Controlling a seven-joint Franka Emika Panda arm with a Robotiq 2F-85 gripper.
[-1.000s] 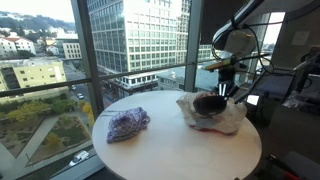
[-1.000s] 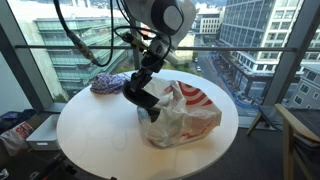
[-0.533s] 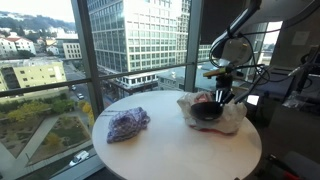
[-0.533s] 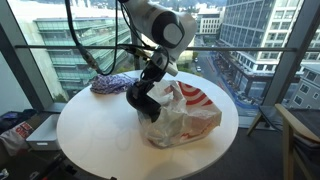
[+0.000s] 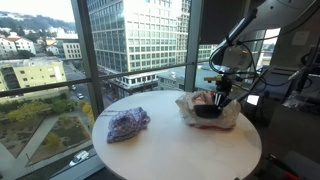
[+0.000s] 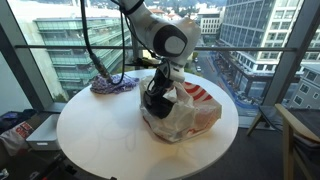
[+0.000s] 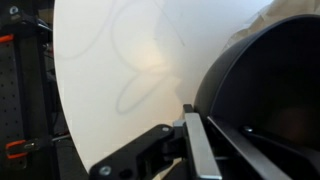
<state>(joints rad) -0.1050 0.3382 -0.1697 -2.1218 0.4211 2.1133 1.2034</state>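
Big windows stand behind the round desk (image 5: 170, 155). The claw (image 6: 163, 90) pinches tight on the rim of a black bowl (image 6: 153, 104), right at the bag's (image 6: 195, 118) mouth. This looks like the putting-in step. Next, the bowl needs to sit flat in the bag before the claw lets go.

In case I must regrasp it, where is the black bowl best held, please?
Probably the black bowl by its thin rim, from above, one finger inside, one outside: its body looks too wide to span, and the plastic bag crowds its sides.
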